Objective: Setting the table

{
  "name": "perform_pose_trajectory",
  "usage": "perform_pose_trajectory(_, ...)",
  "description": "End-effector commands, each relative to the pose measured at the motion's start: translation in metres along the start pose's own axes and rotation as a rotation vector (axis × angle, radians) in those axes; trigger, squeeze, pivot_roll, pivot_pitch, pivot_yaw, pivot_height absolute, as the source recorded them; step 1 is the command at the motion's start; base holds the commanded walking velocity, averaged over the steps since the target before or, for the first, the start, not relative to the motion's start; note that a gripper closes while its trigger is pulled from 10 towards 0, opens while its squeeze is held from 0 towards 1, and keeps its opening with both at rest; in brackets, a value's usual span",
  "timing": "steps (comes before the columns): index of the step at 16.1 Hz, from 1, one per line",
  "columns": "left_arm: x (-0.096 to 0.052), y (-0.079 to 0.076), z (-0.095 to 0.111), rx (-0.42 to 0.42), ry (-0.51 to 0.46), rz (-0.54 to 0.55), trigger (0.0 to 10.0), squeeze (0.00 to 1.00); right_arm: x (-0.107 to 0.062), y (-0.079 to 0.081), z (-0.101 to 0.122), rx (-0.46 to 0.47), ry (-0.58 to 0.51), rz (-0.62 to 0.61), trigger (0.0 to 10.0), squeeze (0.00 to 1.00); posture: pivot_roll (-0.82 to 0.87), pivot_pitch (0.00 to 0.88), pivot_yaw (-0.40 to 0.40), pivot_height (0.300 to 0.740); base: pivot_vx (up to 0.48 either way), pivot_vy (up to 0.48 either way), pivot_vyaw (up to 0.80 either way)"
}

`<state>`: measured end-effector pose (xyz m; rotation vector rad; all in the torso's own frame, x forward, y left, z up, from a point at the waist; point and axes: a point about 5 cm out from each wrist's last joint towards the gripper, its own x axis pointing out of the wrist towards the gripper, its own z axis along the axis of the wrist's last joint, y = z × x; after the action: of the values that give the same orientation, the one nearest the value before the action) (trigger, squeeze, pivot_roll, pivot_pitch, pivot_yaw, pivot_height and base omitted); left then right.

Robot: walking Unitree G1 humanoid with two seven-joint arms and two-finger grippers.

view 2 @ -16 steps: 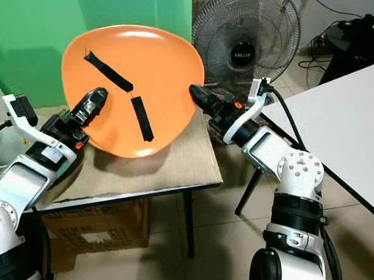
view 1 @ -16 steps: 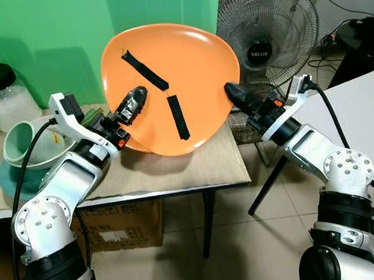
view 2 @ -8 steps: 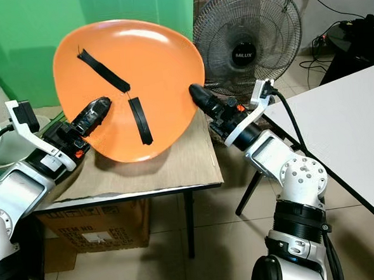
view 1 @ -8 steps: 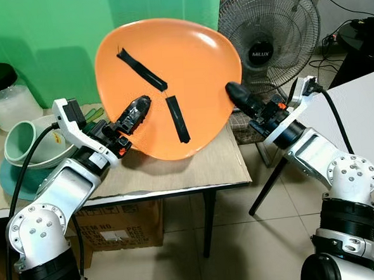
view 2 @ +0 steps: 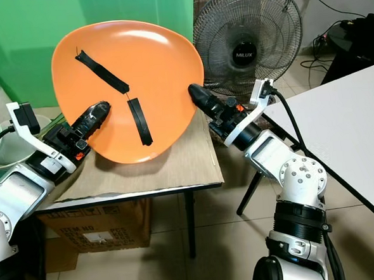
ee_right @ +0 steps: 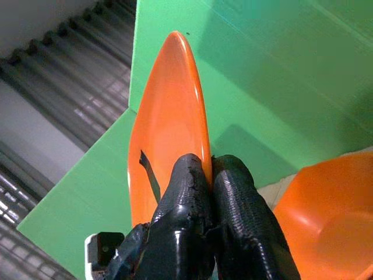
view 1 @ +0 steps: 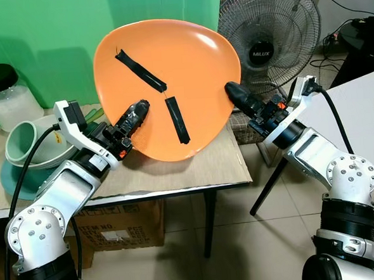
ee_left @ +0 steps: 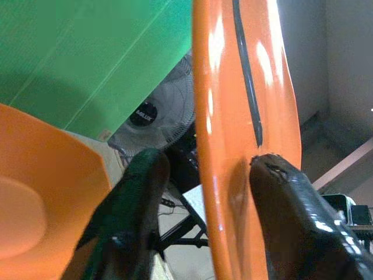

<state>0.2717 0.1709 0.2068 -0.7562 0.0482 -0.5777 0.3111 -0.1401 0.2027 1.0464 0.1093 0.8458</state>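
Left eye view, one orange plate (view 1: 183,77) with two black strips, left gripper (view 1: 133,113) fingers open around its rim and right gripper (view 1: 233,93) fingers clamping it

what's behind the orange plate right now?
Behind the raised orange plate are the green backdrop and, past its right edge, a standing fan. The left end effector is open around its rim and the right end effector holds it. Whatever lies directly behind the plate is hidden.
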Motion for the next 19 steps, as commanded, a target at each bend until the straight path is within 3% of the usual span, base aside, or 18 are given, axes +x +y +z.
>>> perform_pose_trajectory(1,0.003,-0.004,0.004,0.010,-0.003,-0.031,0.0,0.00,0.000,0.010,0.005,-0.029,-0.031,0.051,10.0,0.00,-0.01,0.000,0.053,0.740,0.000,0.000,0.00)
perform_pose_trajectory(7,0.010,-0.004,0.007,-0.013,-0.013,-0.047,0.0,0.00,-0.006,0.010,0.004,-0.036,-0.052,0.033,10.0,0.00,-0.03,0.000,0.074,0.740,0.000,0.000,0.00)
perform_pose_trajectory(8,0.011,-0.004,0.008,-0.024,-0.024,-0.051,0.0,0.00,-0.006,0.010,0.005,-0.035,-0.055,0.033,10.0,0.44,-0.03,0.000,0.070,0.740,0.000,0.000,0.00)
perform_pose_trajectory(9,0.011,-0.005,0.009,-0.031,-0.035,-0.054,0.0,0.00,-0.006,0.010,0.006,-0.035,-0.055,0.033,10.0,0.62,-0.03,0.000,0.070,0.740,0.000,0.000,0.00)
perform_pose_trajectory(10,0.011,-0.005,0.010,-0.035,-0.040,-0.057,0.0,0.00,-0.006,0.010,0.006,-0.035,-0.056,0.033,10.0,0.89,-0.02,0.000,0.068,0.740,0.000,0.000,0.00)
perform_pose_trajectory(11,0.010,-0.005,0.011,-0.041,-0.052,-0.062,0.0,0.00,-0.006,0.010,0.006,-0.034,-0.057,0.035,10.0,1.00,-0.02,0.000,0.062,0.740,0.000,0.000,0.00)
perform_pose_trajectory(19,0.005,0.000,0.021,-0.002,-0.068,-0.064,0.0,0.00,-0.007,0.008,0.002,-0.025,-0.005,0.013,10.0,1.00,-0.02,0.000,0.054,0.740,0.000,0.000,0.00)
